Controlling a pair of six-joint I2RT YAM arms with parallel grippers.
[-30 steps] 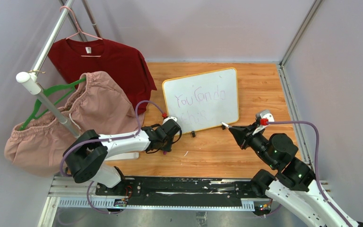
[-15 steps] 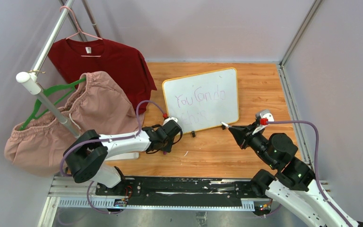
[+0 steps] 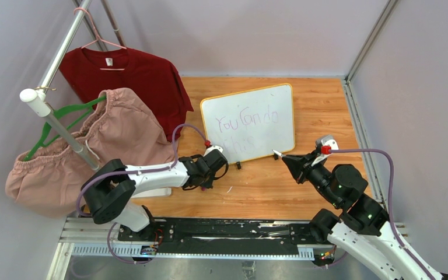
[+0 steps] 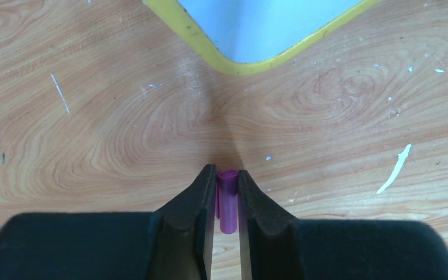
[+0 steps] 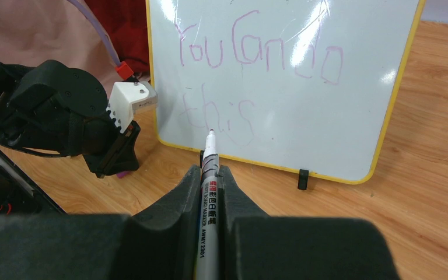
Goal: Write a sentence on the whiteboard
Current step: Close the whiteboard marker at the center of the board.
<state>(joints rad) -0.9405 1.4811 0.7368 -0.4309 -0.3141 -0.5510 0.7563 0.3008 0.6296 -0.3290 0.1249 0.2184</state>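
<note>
The whiteboard (image 3: pixel 281 135) with a yellow frame stands tilted on the wooden table; its lower left corner shows in the left wrist view (image 4: pixel 256 23). The sentence (image 3: pixel 248 121) in purple reads "You can do / this", clear in the right wrist view (image 5: pixel 256 52). My right gripper (image 3: pixel 290 161) is shut on a white marker (image 5: pixel 209 204), its uncapped tip pointing at the board's lower edge, a little short of it (image 5: pixel 210 172). My left gripper (image 3: pixel 213 170) points down at the table beside the board's lower left corner, shut on a purple marker cap (image 4: pixel 228 201).
A red shirt (image 3: pixel 128 76) and a pink garment (image 3: pixel 93 146) hang on a slanted rack pole (image 3: pixel 58 128) at the left. Grey walls close the table at the back and right. Small white specks (image 4: pixel 398 168) lie on the wood.
My left gripper has shifted slightly right and nearer, and its cable has moved with it. The right arm and the marker have not moved.
</note>
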